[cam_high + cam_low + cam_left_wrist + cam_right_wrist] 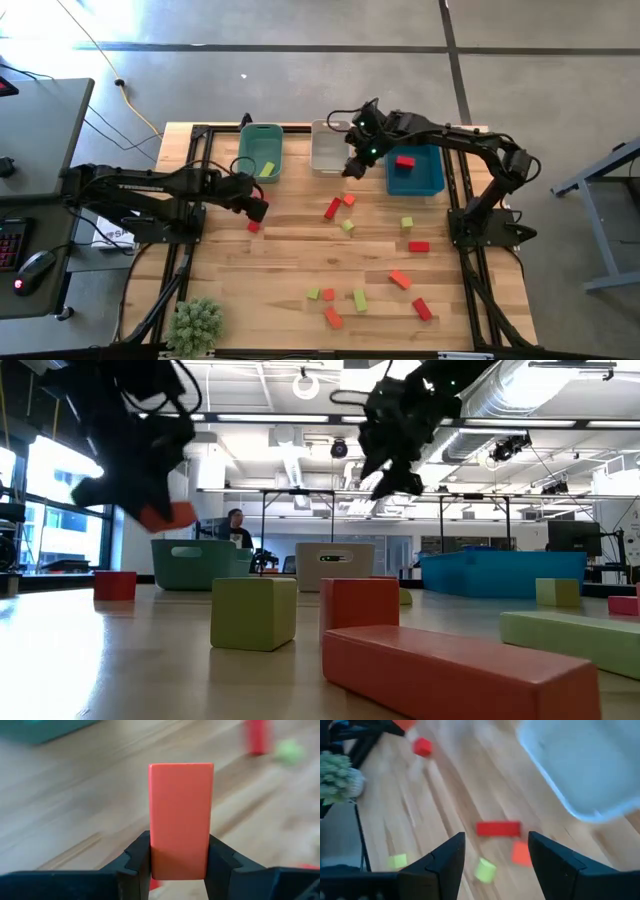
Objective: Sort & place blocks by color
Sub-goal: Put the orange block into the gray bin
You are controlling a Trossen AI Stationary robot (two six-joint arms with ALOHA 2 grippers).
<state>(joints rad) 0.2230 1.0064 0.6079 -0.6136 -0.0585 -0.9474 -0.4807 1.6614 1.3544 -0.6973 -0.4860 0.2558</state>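
My left gripper (255, 207) hangs over the table's left part, shut on an orange-red block (179, 820), which also shows in the low view (167, 515). A red cube (253, 227) rests on the wood just below it. My right gripper (355, 165) stands open and holds nothing, in the air between the white bin (328, 147) and the blue bin (415, 178). Below it lie a red bar (498, 828), an orange block (521, 853) and a yellow-green block (485, 869). Several more blocks are scattered toward the near edge. My left gripper pinches the orange-red block between its two fingers (137, 862), on the two long sides near one end (160, 865). The fingers slant down from the table's left. The block sticks out past the fingertips and is lifted clear of the table.
A green bin (260, 150) at the far left holds a yellow-green block (267, 168). The blue bin holds a red block (404, 161). A small plant (195, 325) stands at the near left corner. Bare wood lies between the bins and the scattered blocks.
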